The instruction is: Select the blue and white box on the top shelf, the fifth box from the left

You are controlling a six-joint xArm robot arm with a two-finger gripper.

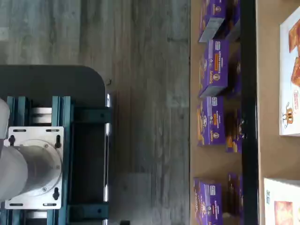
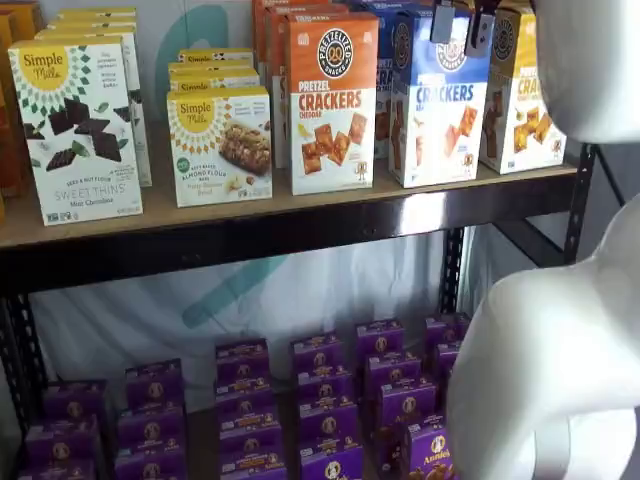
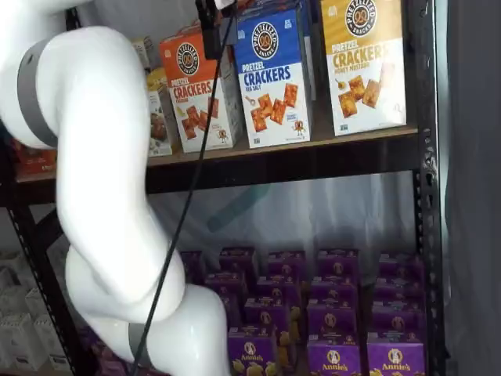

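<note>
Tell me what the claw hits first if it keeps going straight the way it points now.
Probably the blue and white box. In a shelf view the claw hangs before that box's upper front. Depth is unclear, and its exact heading cannot be read from the small part showing.

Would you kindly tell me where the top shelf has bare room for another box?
On the top shelf, bare board shows only along the front edge before the boxes. The orange box, blue and white box and yellow box stand crowded.
</note>
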